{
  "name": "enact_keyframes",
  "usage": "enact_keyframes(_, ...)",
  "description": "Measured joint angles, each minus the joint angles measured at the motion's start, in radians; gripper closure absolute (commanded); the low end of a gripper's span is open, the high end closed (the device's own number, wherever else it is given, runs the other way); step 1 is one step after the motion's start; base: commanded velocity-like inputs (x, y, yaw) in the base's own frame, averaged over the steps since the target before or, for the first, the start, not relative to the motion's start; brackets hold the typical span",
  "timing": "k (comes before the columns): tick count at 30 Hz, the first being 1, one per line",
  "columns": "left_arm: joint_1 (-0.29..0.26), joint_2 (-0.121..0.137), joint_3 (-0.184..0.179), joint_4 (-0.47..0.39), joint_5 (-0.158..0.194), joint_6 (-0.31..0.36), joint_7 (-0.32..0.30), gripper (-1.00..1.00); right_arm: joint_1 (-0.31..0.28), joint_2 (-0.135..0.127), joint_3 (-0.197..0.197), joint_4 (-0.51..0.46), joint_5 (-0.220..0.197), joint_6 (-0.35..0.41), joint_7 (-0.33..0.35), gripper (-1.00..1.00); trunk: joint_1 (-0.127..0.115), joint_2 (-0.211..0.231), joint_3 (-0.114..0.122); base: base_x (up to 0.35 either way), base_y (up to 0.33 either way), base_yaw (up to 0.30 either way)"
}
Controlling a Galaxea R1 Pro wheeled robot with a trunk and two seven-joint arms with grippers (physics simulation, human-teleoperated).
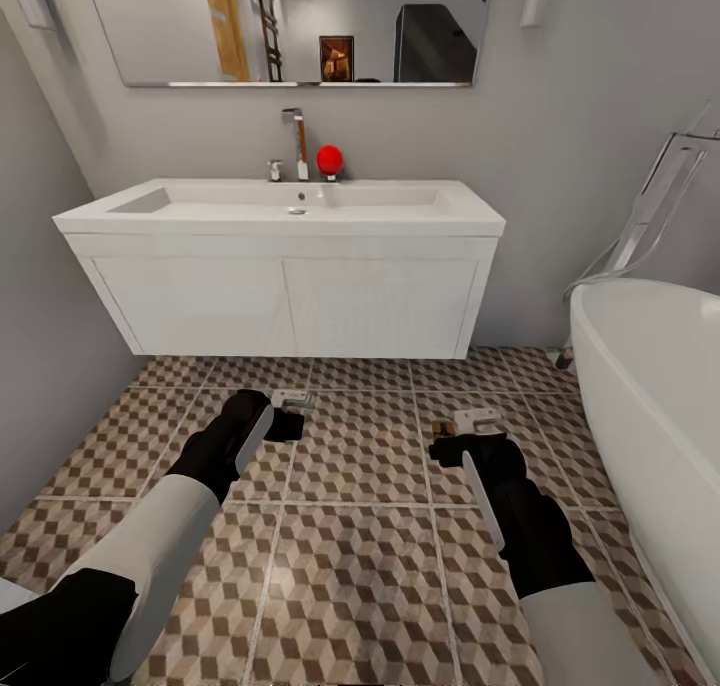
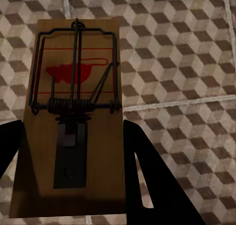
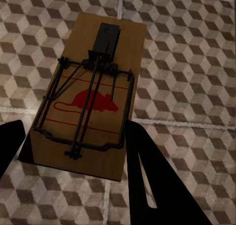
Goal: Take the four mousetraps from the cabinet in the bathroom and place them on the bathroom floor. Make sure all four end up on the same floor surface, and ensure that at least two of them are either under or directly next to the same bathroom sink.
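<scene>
Two traps in play, one per gripper. Left trap (image 2: pixel 73 121) sits between the left gripper (image 2: pixel 73 176) fingers, jaws closed on its long edges near the end with the black plate; spring bar and red mouse print face the camera. Right trap (image 3: pixel 88 107) is the same story in the right gripper (image 3: pixel 73 185), pinched at the end away from its black plate. In the head view both grippers (image 1: pixel 285 416) (image 1: pixel 465 436) hang low over the floor (image 1: pixel 360 566), just in front of the sink (image 1: pixel 290 216) cabinet, left trap (image 1: pixel 293 399) and right trap (image 1: pixel 470 421) poking out forward.

Can't tell whether either trap touches the tiles; wrist views suggest a gap.

Risks, my read:
- Opening from height: flat plate, light, could flip or skid on the tile and end up away from the sink.
- Grip is on the narrow edges near one end only, so a trap may pivot in the jaws if its free end hits the tile first.
- Right trap is nearer the tub (image 1: pixel 650 416) than the left; a bounce that way costs the "next to sink" margin.
- Pushing down too far jams fingers into the floor.

Safer: lower until contact, then open.
</scene>
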Motion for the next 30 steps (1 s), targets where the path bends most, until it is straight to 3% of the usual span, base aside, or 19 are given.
enact_keyframes(8,0.000,0.000,0.000,0.010,0.000,0.000,0.000,1.00,0.000,-0.003,0.000,-0.104,0.000,0.006,-0.001,1.00,0.031,-0.056,-0.038,0.000,0.000,0.000)
enact_keyframes(19,0.000,0.000,0.000,0.027,0.000,0.000,0.000,1.00,0.000,-0.006,0.000,-0.119,0.000,0.008,-0.001,1.00,0.073,-0.133,-0.090,0.000,0.000,0.000)
enact_keyframes(30,0.000,0.000,0.000,0.021,0.000,-0.001,0.000,1.00,0.000,-0.007,0.000,-0.120,0.000,0.008,-0.002,1.00,0.078,-0.136,-0.150,0.000,0.000,0.000)
